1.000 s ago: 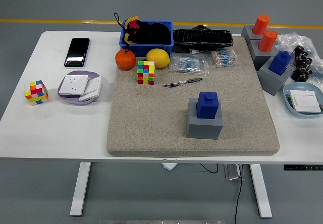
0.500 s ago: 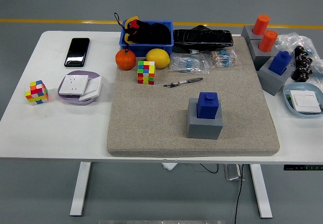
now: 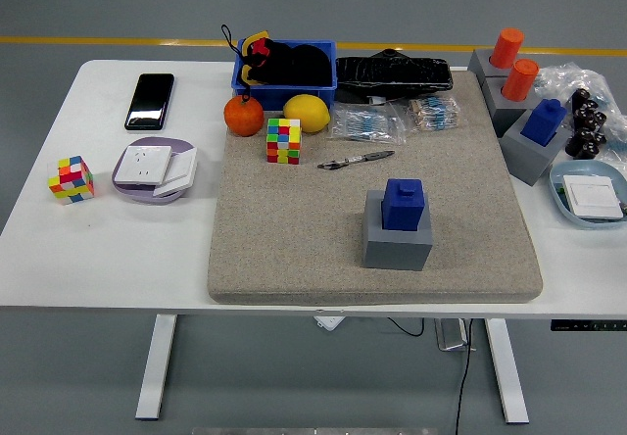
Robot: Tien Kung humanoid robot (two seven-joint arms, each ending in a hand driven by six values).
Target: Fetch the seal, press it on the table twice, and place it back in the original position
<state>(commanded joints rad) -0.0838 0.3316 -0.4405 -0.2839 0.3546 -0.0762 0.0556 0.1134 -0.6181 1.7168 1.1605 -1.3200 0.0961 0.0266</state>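
Note:
A blue seal [image 3: 403,203] stands upright in a grey block holder [image 3: 397,238] on the beige felt mat [image 3: 294,229], right of the mat's middle. Another blue seal [image 3: 544,120] sits in a grey holder [image 3: 530,156] at the table's right. Two orange seals [image 3: 507,47] [image 3: 519,78] stand in grey holders at the back right. Neither of my hands is in view.
On the mat lie a pen [image 3: 355,160], a colour cube [image 3: 283,141], a lemon [image 3: 307,113] and an orange [image 3: 244,116]. A blue bin [image 3: 284,87] stands behind. Left on the white table [image 3: 118,249]: a phone [image 3: 150,100], a second cube [image 3: 72,179], a plate with sockets [image 3: 154,169]. Right: a bowl [image 3: 589,196].

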